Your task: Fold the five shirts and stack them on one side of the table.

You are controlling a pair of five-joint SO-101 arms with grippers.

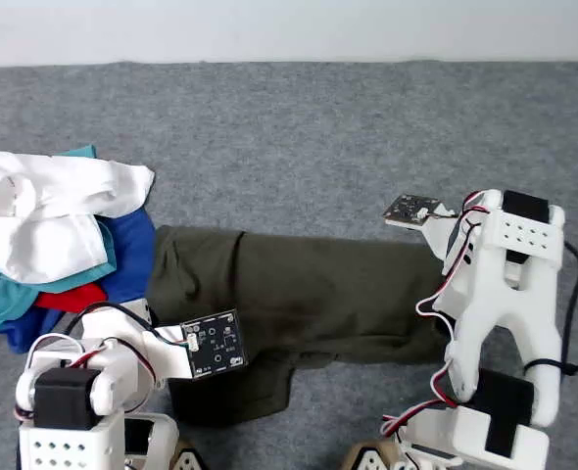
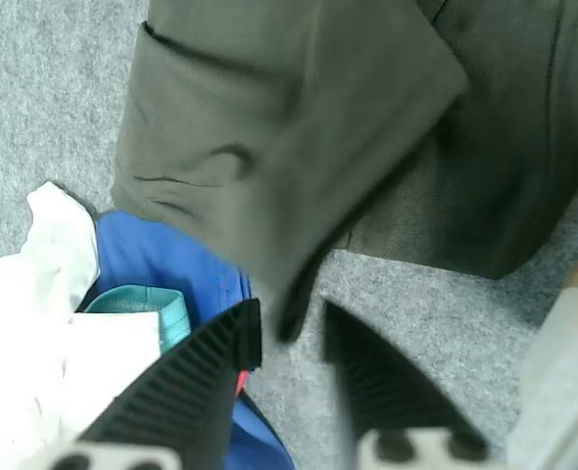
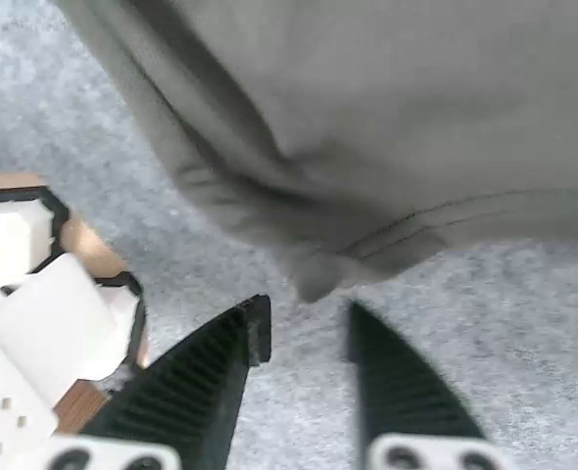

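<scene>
Grey, felt-like worktop [image 1: 299, 137] across the full width. Meets a plain white wall [image 1: 289, 29] along the far edge.

Grey felt tabletop [image 1: 318, 127] (white wall [image 1: 289, 29] behind)

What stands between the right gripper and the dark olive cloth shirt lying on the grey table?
Nothing visible. The right gripper, jaws open, hangs close before a hem corner of the dark olive cloth shirt; only bare grey table covering shows in the gap.
</scene>
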